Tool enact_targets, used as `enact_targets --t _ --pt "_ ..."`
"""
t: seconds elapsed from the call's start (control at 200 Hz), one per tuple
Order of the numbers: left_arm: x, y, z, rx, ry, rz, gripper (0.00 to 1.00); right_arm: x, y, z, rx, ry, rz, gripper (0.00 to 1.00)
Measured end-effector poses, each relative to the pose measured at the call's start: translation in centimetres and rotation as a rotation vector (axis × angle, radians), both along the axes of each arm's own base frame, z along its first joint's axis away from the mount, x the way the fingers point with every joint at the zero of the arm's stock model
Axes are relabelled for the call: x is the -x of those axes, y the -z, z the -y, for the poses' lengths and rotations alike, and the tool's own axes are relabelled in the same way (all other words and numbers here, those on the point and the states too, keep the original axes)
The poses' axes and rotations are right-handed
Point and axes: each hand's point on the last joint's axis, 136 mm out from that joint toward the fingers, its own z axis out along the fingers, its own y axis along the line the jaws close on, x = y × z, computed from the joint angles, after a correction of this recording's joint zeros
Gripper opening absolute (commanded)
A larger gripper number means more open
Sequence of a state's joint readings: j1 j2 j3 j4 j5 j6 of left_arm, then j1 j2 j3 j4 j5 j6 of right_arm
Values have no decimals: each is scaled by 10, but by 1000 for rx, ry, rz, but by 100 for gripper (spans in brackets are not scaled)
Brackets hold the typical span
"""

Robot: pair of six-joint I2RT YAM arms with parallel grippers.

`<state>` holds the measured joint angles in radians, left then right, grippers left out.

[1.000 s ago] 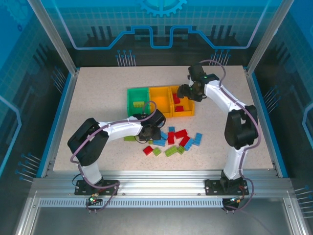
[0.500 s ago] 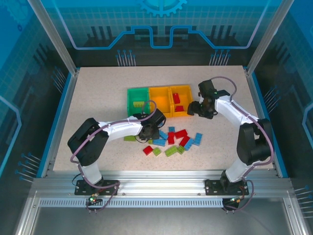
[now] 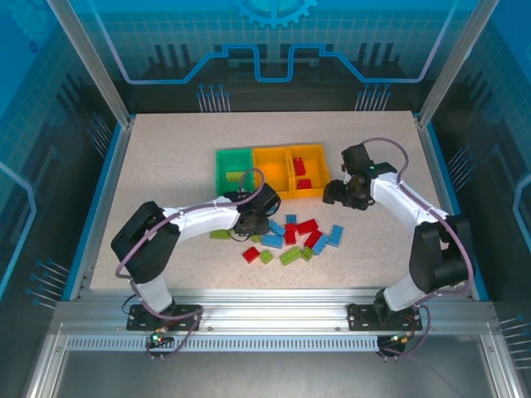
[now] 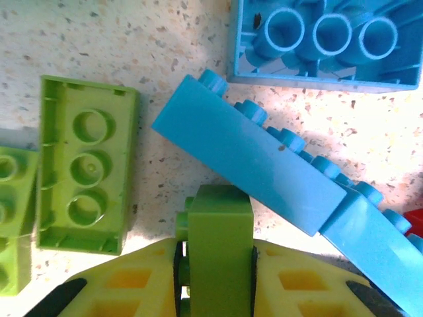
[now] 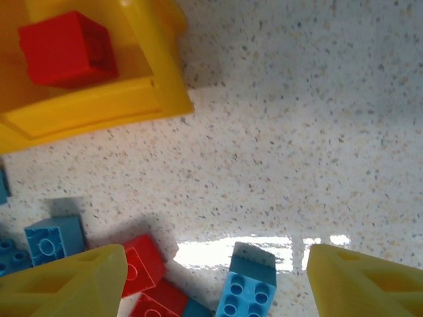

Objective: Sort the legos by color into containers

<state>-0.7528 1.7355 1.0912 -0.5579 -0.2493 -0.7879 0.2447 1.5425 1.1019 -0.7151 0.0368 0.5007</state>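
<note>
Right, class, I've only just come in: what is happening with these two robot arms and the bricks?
The left end effector is shut on a lime green plastic brick, low among the loose red, blue and green bricks on the speckled table. The right end effector is open and empty, over the table beside the end orange plastic bin, which holds a red brick.

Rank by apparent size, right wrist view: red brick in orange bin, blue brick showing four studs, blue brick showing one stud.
1. Red plastic brick.
2. Four-stud light blue brick, partly cropped.
3. One-stud light blue brick.
</note>
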Motion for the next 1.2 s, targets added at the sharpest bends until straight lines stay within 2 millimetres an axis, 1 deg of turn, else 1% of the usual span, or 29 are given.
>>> enact_targets --t 0.09,0.185,0.265,0.33,0.405,0.48,0.56,0.635,0.69,0.75,0.805,0.88,0.96,1.045,1.201 --pt "0 -15 -5 -1 -5 27 28 12 7 2 -1 13 -26 74" --pt "-1 -37 -10 -5 -5 66 29 25 15 3 -8 20 -64 74" --pt "-10 -62 -10 5 1 120 30 34 21 3 -6 16 -85 74" --pt "-18 -80 -10 23 3 158 30 41 25 -2 0 -6 -98 74" --pt "-35 -100 -17 43 -13 204 30 44 25 -14 6 -55 -94 76" --pt "-57 -117 -35 51 -47 240 30 47 25 -29 6 -113 -79 77" --pt "-81 -129 -57 56 -91 264 30 49 24 -41 3 -152 -66 78" --pt "-105 -136 -73 64 -118 278 30 50 23 -51 1 -185 -55 79" --pt "-121 -137 -81 68 -128 279 30 50 24 -58 4 -213 -54 80" --pt "-136 -135 -84 73 -127 273 30 50 28 -66 10 -249 -57 80" --pt "-147 -131 -84 79 -119 264 30 50 31 -74 15 -280 -60 81" --pt "-158 -120 -81 87 -104 240 30 51 36 -84 23 -322 -68 81" --pt "-165 -108 -77 94 -91 212 30 51 41 -92 34 -362 -76 82" --pt "-169 -94 -73 97 -83 181 31 51 46 -95 45 -394 -84 82" --pt "-169 -75 -71 95 -72 137 32 51 55 -96 65 -447 -98 83"
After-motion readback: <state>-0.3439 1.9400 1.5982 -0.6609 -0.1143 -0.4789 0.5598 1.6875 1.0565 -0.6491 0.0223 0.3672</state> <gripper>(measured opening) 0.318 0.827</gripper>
